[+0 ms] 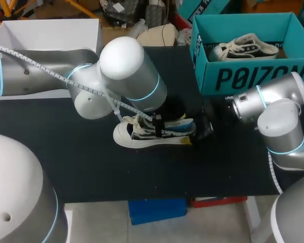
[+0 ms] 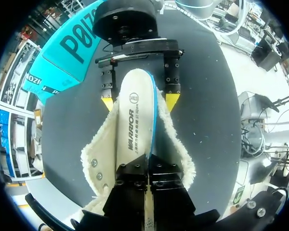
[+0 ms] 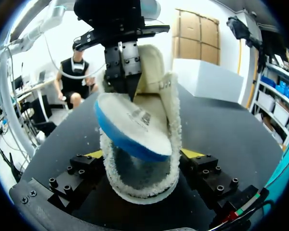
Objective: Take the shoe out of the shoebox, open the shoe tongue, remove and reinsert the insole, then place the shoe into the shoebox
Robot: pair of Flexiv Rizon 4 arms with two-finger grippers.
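Shoe: the shoe (image 1: 142, 134) lies on its sole at the middle of the table (image 1: 66, 152), outside the shoebox (image 1: 253, 76); toe toward my left side, heel toward my right; its fleecy collar is spread wide
Insole: the insole (image 2: 132, 115) has a white top and a blue underside; its heel end is raised out of the shoe and tilted above the collar; its front end is hidden behind the left pincer
Left pincer: the left pincer (image 2: 148, 169) comes down from above; its fingers are pinched together on the insole, forward of its middle
Right pincer: the right pincer (image 3: 143, 156) straddles the heel; its fingers are wide apart, with one yellow tip against the fleece on each side, so it clamps the shoe
Shoebox: teal, at the far right of the table; a second shoe (image 1: 248, 46) lies inside it
How the insole will handle: likely light, thin and bendy; held at one spot, the free end will droop or flex; the cloth top should give fair grip; a pinch across the flat, near the middle, seems safest
How the shoe will handle: likely light; the soft upper and fleece will give under pressure; the sole and heel are the stiff parts, so the heel sides suit a hold
Risk: the insole may fold or catch on the fleece when pushed home
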